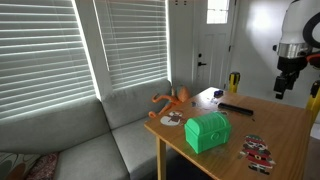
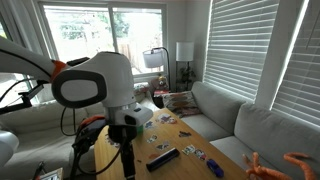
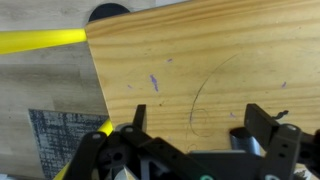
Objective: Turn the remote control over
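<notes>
The slim black remote control [image 1: 236, 107] lies flat on the wooden table [image 1: 285, 135], behind the green chest-shaped box [image 1: 207, 131]. It also shows in an exterior view [image 2: 163, 158], just beside the arm. My gripper [image 1: 285, 82] hangs above the table's far end, close to the remote, and it shows in the foreground of an exterior view [image 2: 122, 160]. In the wrist view the gripper [image 3: 198, 125] is open and empty over bare wood [image 3: 220, 50]. The remote's end is at the bottom of the wrist view.
Red-and-white patterned flat items [image 1: 257, 150] lie near the table's front edge and also show in an exterior view [image 2: 190, 152]. An orange object [image 1: 172, 99] lies at the table's couch-side corner. A grey couch [image 1: 70, 140] stands beside the table. A yellow item [image 3: 40, 40] lies off the table edge.
</notes>
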`<state>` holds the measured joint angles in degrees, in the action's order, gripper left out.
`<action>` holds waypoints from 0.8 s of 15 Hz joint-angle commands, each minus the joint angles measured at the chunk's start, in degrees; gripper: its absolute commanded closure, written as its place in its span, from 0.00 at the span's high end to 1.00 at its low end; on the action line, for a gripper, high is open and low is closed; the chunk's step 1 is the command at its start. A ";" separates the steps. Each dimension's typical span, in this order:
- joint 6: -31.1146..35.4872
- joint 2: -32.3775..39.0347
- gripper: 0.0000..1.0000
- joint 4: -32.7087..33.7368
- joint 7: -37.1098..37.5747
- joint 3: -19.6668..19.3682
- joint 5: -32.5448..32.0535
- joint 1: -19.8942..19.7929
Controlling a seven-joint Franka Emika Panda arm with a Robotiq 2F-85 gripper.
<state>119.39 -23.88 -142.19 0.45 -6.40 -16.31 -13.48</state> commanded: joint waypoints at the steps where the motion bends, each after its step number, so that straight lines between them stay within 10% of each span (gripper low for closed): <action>1: -2.90 6.46 1.00 7.32 -3.68 -1.07 3.33 2.92; 12: -11.92 20.46 1.00 19.60 -10.13 -0.44 6.66 6.28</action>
<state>110.78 -6.48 -125.12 -8.57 -6.72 -10.28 -7.78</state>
